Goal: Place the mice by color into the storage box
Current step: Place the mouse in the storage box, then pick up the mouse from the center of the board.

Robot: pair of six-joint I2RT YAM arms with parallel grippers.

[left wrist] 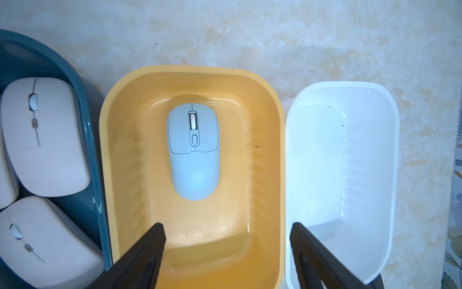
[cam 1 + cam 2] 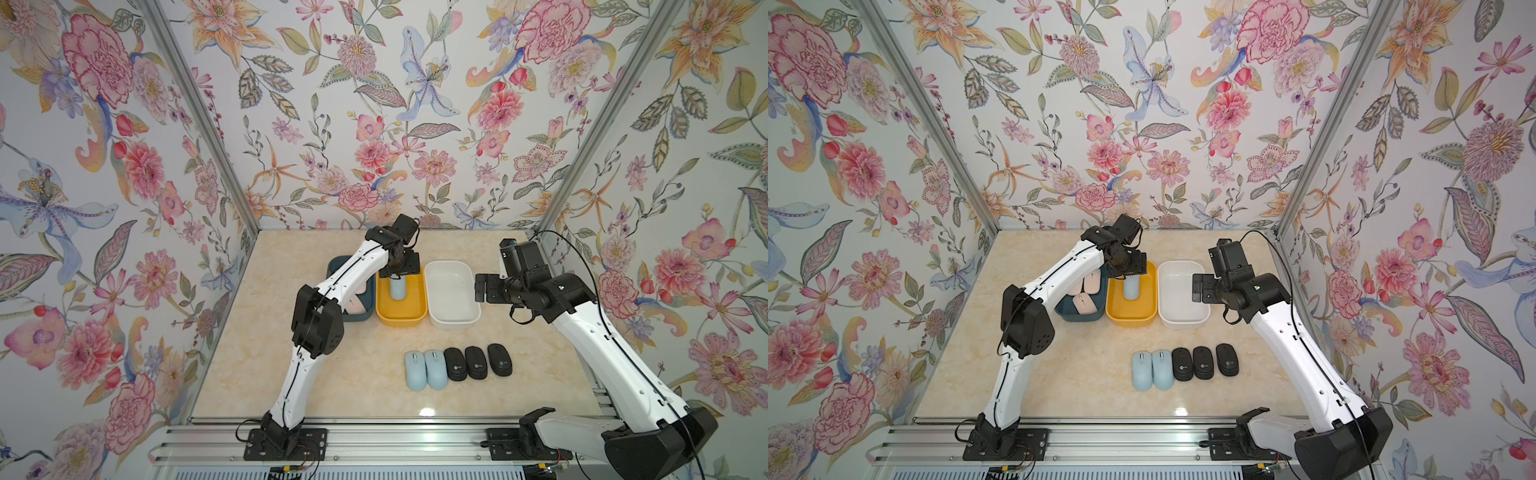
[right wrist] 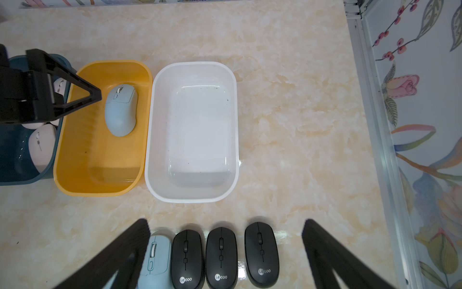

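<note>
Left wrist view: our left gripper (image 1: 227, 225) hangs spread and empty over the yellow box (image 1: 190, 68).
Blue mouse (image 1: 193, 152): flat on that box's floor, toward the far end; we judge room remains for two more.
Pink mice (image 1: 45, 135): in the teal box (image 1: 85, 100), left.
Near row: two blue mice (image 2: 435, 369), three black mice (image 2: 476, 362).
Right gripper (image 3: 226, 221): wide apart, holding nothing, beside the empty white box (image 3: 195, 65).

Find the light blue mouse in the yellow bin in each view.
Top view: light blue mouse, far end of the yellow bin, under the left gripper.
Top view: mouse, same place.
Left wrist: mouse mid-frame, in that bin.
Right wrist: mouse in that bin, beside the left gripper.
Landmark: yellow bin.
</note>
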